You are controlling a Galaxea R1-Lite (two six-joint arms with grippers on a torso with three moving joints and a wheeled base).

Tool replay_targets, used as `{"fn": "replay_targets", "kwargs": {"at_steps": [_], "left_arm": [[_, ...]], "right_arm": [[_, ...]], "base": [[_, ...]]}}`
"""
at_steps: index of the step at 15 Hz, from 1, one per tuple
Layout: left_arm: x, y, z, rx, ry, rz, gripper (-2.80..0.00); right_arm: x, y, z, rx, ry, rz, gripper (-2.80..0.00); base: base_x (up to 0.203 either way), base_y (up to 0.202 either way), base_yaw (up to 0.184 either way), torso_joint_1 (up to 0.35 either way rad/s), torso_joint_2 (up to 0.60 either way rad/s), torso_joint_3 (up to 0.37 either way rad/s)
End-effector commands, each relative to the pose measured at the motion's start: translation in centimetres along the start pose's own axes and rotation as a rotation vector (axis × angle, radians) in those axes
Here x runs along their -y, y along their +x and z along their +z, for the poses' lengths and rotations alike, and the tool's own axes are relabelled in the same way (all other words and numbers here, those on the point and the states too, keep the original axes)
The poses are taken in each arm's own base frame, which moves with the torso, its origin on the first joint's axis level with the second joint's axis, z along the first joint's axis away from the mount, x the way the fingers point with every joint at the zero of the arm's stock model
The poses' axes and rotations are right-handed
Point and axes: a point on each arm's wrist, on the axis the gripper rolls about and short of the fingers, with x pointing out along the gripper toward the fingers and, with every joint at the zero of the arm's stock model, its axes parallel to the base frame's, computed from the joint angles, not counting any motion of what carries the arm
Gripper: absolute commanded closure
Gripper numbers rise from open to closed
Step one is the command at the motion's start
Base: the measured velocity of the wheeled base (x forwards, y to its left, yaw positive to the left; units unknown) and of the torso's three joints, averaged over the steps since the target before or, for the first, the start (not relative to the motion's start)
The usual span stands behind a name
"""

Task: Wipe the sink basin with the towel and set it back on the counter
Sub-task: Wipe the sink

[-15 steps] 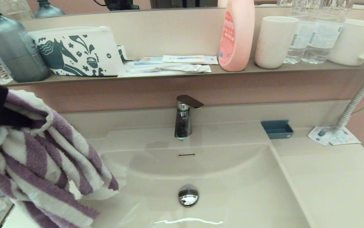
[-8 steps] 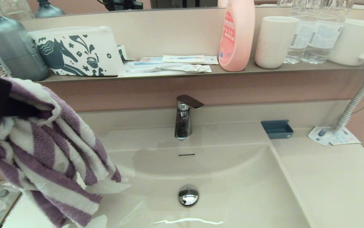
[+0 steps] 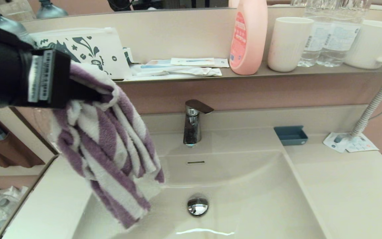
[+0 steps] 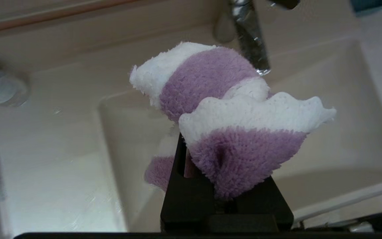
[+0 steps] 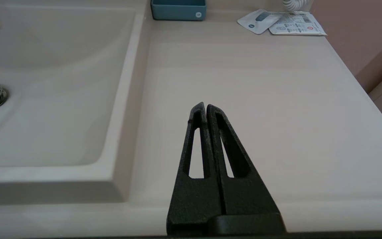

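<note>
The purple-and-white striped towel hangs from my left gripper, which is shut on its upper fold. It dangles in the air above the left side of the sink basin, its lower end close over the basin's left slope. In the left wrist view the towel bunches out over the black fingers, with the basin below. The chrome drain plug sits mid-basin. My right gripper is shut and holds nothing, low over the counter right of the basin.
A chrome faucet stands behind the basin. The shelf above carries a horse-print pouch, a pink bottle, cups and water bottles. A blue dish and sachets lie on the right counter.
My left arm has swung right and upward with the towel, bringing it from the far left edge to over the basin's left side. The right gripper shows no change.
</note>
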Motion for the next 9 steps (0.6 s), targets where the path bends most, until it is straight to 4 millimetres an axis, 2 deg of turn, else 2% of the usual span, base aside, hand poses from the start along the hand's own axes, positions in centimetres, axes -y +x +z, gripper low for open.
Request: {"fn": "replay_targets", "kwargs": {"at_steps": [1, 3, 5, 7, 9], "left_arm": [[0.8, 1.7, -0.2, 0.035, -0.017, -0.019, 0.00], [1.4, 4.4, -1.4, 0.051, 0.002, -0.038, 0.00], [0.9, 6.3, -3.4, 0.032, 0.029, -0.045, 0.00], [0.0, 6.7, -5.4, -0.006, 0.048, -0.033, 0.00], [-0.9, 7.8, -8.7, -0.108, 0.094, 0.006, 0.00]], "right_arm": [[0.0, 0.0, 0.0, 0.001, -0.001, 0.001, 0.00], [0.0, 0.0, 0.0, -0.001, -0.001, 0.001, 0.00], [0.0, 0.0, 0.0, 0.001, -0.001, 0.001, 0.00], [0.0, 0.0, 0.0, -0.001, -0.001, 0.001, 0.00], [0.0, 0.0, 0.0, -0.001, -0.001, 0.002, 0.00]], "base": [[0.000, 0.000, 0.000, 0.000, 0.00, 0.000], [0.000, 0.000, 0.000, 0.000, 0.00, 0.000], [0.000, 0.000, 0.000, 0.000, 0.00, 0.000], [0.000, 0.000, 0.000, 0.000, 0.00, 0.000], [0.000, 0.000, 0.000, 0.000, 0.00, 0.000]]}}
